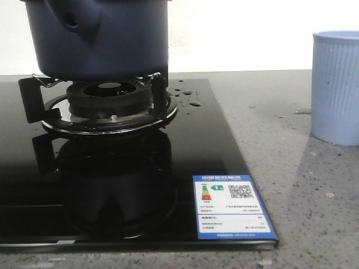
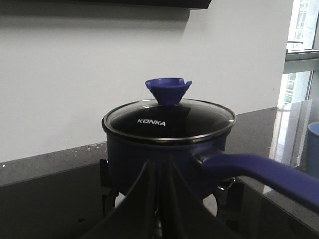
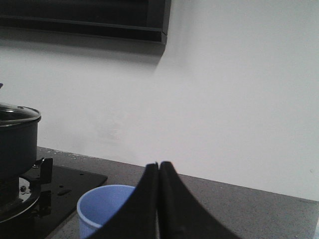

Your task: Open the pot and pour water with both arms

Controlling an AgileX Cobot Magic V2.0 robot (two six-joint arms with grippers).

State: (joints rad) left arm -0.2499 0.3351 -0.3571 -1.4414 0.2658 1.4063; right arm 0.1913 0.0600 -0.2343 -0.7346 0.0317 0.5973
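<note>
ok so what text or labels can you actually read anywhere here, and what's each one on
"KONKA": white lettering on the glass lid of the pot, read in the left wrist view.
Sticker on the near right corner of the black stove top: an energy rating label with coloured bars, a QR code and what looks like a "1" grade; its printed lines are too small to read.
The cup shows no text.
</note>
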